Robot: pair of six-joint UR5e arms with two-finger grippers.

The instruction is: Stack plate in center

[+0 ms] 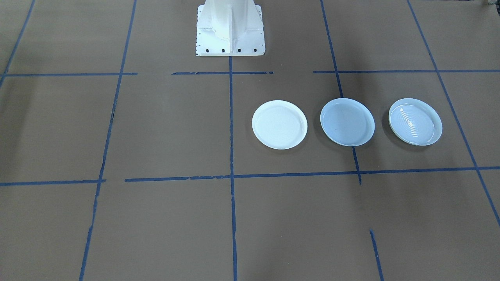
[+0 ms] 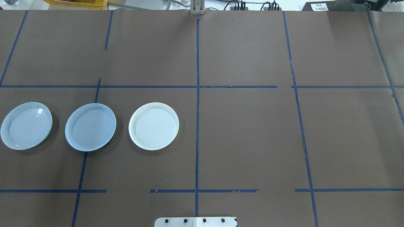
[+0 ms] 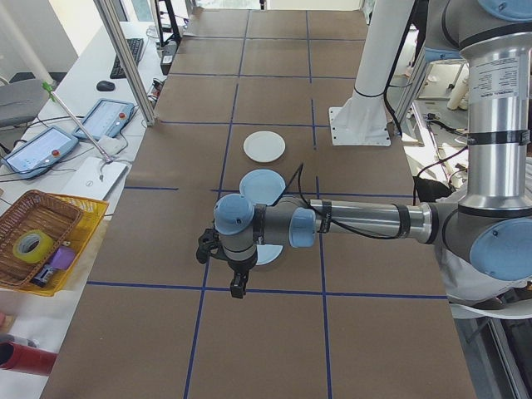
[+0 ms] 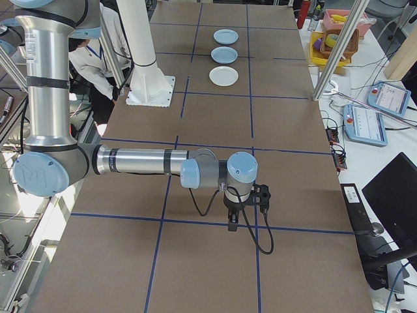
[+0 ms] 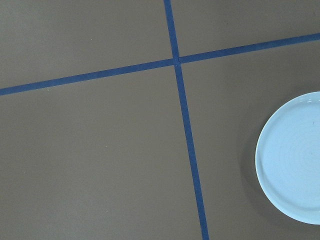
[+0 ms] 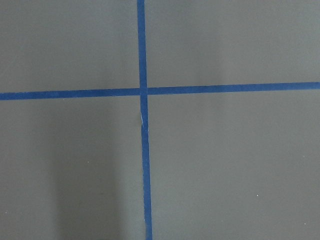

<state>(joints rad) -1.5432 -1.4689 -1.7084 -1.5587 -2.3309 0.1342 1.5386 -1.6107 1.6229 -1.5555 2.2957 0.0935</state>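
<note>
Three plates lie in a row on the brown table. The smooth pale blue-grey center plate (image 2: 90,127) (image 1: 347,121) sits between the bright white plate (image 2: 153,126) (image 1: 279,124) and the ringed plate (image 2: 26,125) (image 1: 415,121). Only the side views show the arms. My left gripper (image 3: 237,289) hangs over the table beside the ringed plate, whose edge shows in the left wrist view (image 5: 295,160). My right gripper (image 4: 232,223) hangs over bare table, far from the plates (image 4: 223,55). I cannot tell whether either gripper is open or shut.
The white robot pedestal (image 1: 229,27) stands at the table's robot side. Blue tape lines (image 2: 197,110) mark a grid on the brown cover. A yellow basket (image 3: 37,241) and tablets (image 3: 104,119) sit off the table. A person (image 4: 98,52) sits behind the pedestal.
</note>
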